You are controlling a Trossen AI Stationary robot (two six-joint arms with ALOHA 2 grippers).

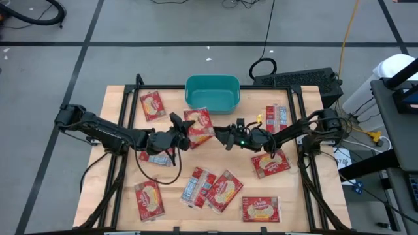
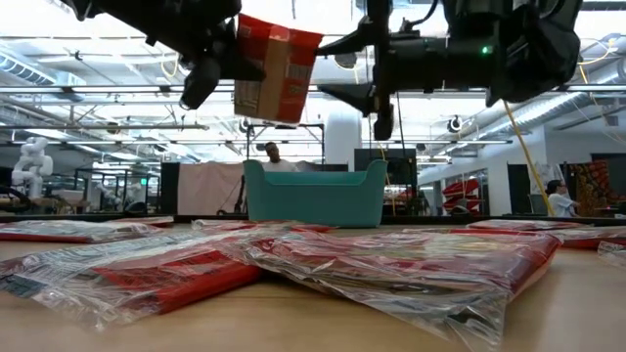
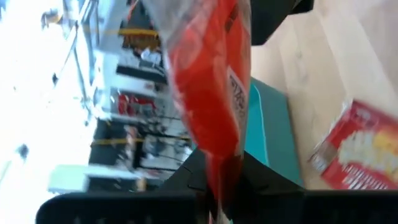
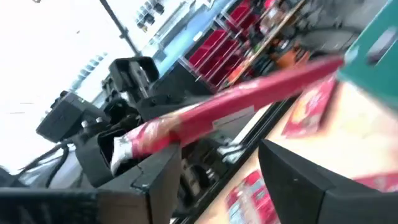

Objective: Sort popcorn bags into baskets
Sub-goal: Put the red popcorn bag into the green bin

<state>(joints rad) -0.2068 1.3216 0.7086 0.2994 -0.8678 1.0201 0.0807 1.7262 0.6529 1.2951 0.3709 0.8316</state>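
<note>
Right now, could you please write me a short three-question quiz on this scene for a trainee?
1. True or false: the teal basket already holds several popcorn bags.
2. Which gripper is shut on the lifted popcorn bag? A) left gripper B) right gripper C) both
3. Fill in: in the high view, the right gripper's jaws stand ____ beside the lifted bag.

Key:
1. False. In the high view the basket's inside shows no bags.
2. A. The left gripper clamps the bag's edge above the table.
3. Open.
</note>
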